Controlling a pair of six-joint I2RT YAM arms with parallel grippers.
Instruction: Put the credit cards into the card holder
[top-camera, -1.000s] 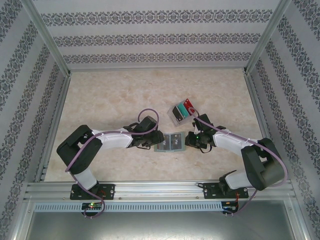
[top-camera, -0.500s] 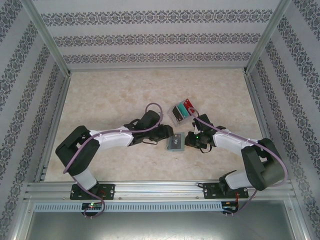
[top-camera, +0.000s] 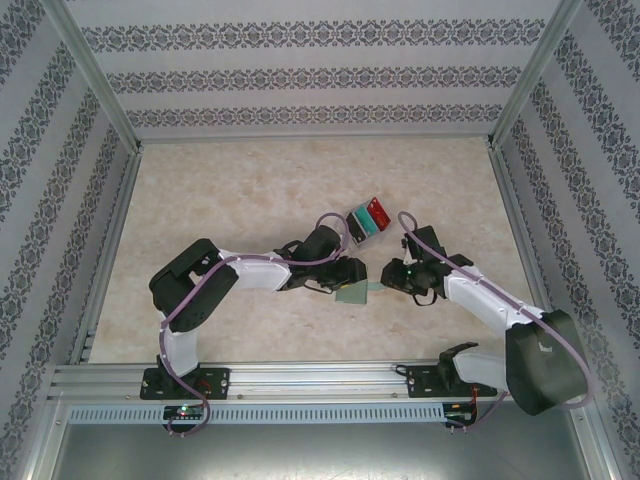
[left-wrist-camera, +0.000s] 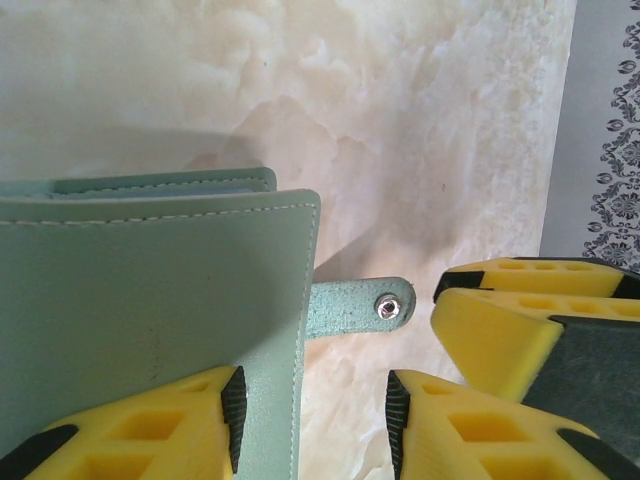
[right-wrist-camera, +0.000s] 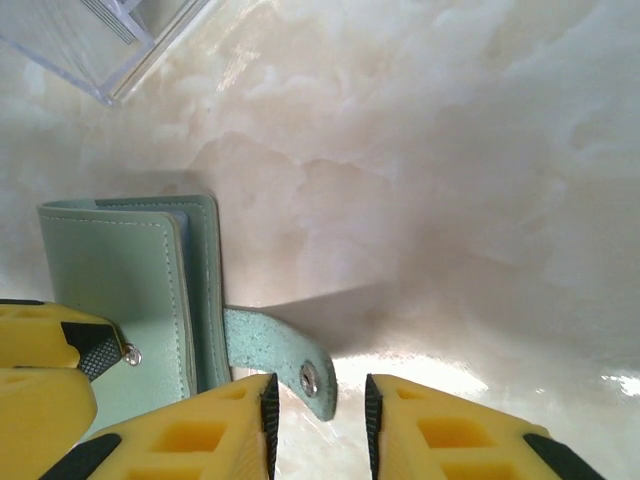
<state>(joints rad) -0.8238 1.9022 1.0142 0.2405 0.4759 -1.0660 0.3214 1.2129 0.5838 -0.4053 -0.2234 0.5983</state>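
Note:
The card holder (top-camera: 353, 293) is a grey-green folded sleeve on the table between my two grippers. In the left wrist view its cover (left-wrist-camera: 150, 300) lies against my left gripper's (left-wrist-camera: 312, 415) left pad (left-wrist-camera: 234, 415); bare table shows between the cover's edge and the other pad, so the jaws stand open. Its snap strap (right-wrist-camera: 300, 370) sticks out between the parted jaws of my right gripper (right-wrist-camera: 318, 420), which is open. From above, the left gripper (top-camera: 350, 278) and right gripper (top-camera: 388, 275) face each other. Red and teal credit cards (top-camera: 372, 215) sit in a clear box.
The clear box (top-camera: 362, 222) stands just behind the grippers; its corner (right-wrist-camera: 100, 40) shows in the right wrist view. The right gripper's yellow fingers (left-wrist-camera: 530, 330) sit close to the strap's snap (left-wrist-camera: 386, 308). Metal frame rails (top-camera: 110, 250) border the marble table.
The left arm has swung right, carrying the holder from lying open and flat to folded and tilted. The right gripper's jaws have parted a little, and its arm has shifted slightly right.

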